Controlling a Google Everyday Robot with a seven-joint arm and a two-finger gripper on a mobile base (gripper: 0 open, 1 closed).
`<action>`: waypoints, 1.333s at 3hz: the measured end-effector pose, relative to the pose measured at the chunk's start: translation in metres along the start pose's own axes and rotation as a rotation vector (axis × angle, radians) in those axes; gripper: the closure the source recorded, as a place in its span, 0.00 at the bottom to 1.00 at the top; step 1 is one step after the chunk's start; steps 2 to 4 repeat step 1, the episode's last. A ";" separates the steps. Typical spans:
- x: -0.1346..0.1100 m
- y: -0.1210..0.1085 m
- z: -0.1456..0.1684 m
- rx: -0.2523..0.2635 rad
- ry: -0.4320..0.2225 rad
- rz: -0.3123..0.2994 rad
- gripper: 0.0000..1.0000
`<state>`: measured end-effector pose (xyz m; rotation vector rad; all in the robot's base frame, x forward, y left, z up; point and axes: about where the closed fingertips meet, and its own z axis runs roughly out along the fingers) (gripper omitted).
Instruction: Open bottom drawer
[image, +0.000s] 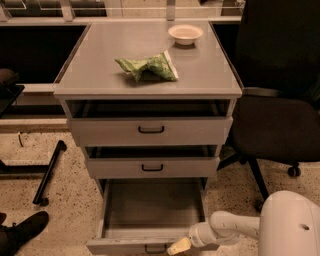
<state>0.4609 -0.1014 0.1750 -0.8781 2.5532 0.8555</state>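
Bottom drawer (150, 207) is seen pulled well out. Gripper (179, 246) is positioned at its front panel, just beside the black handle (155, 248); whether anything is gripped cannot be told.

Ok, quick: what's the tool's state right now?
The tool is at the front edge of the pulled-out bottom drawer; whether it is open, closed or holding anything cannot be told.
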 end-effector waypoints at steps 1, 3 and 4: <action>0.000 0.000 0.000 0.000 0.000 0.000 0.00; 0.000 0.000 0.000 0.000 0.000 0.000 0.00; 0.000 0.000 0.000 0.000 0.000 0.000 0.00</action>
